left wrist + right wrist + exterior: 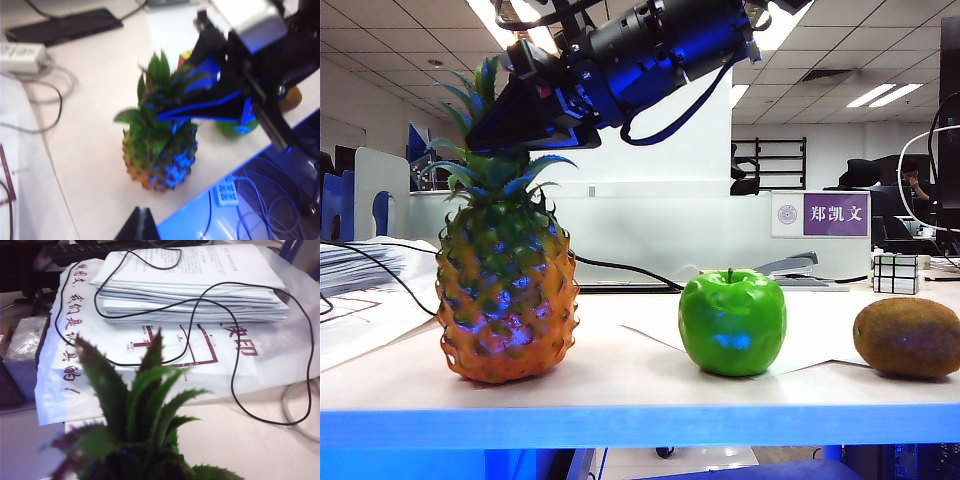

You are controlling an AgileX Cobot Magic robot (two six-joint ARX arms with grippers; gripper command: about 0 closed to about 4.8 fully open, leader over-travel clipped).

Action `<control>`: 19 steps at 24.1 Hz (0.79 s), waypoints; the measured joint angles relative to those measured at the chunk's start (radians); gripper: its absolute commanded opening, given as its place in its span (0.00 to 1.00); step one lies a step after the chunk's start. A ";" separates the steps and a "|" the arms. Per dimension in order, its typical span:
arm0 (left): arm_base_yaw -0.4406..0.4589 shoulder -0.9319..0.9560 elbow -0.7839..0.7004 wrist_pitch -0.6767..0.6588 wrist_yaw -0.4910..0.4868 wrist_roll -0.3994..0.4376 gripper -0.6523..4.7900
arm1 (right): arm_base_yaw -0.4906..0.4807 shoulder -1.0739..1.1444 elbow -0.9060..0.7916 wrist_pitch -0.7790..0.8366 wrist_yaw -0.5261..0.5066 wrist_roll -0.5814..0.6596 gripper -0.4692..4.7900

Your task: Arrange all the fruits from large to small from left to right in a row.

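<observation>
The pineapple [505,300] stands upright at the left of the table, with the green apple [732,322] in the middle and the brown kiwi [908,338] at the right, all in one row. My right gripper [525,128] reaches in from above right and is shut on the pineapple's green crown [145,410]. The left wrist view looks down on that grip [200,107], on the pineapple [160,155], the apple [235,127] and a bit of the kiwi [292,97]. My left gripper [141,214] hangs above the table's front edge, shut and empty.
A Rubik's cube [895,272] and a stapler [790,268] sit at the back right. A stack of papers [195,280] with a black cable [235,365] over it lies left of the pineapple. A keyboard [65,25] and power strip [20,50] lie farther back.
</observation>
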 measured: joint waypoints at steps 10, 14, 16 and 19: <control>0.000 0.000 0.000 -0.006 0.015 -0.006 0.11 | 0.000 0.002 0.000 0.007 0.007 -0.004 0.58; 0.000 0.000 0.000 -0.005 0.015 -0.006 0.11 | -0.001 0.006 -0.002 -0.002 0.043 -0.006 0.87; 0.000 0.000 0.000 -0.005 0.015 -0.006 0.11 | 0.000 0.006 -0.002 0.008 0.043 -0.005 0.93; 0.000 0.000 0.000 -0.005 0.018 -0.006 0.11 | 0.000 0.006 -0.002 0.055 0.043 -0.003 1.00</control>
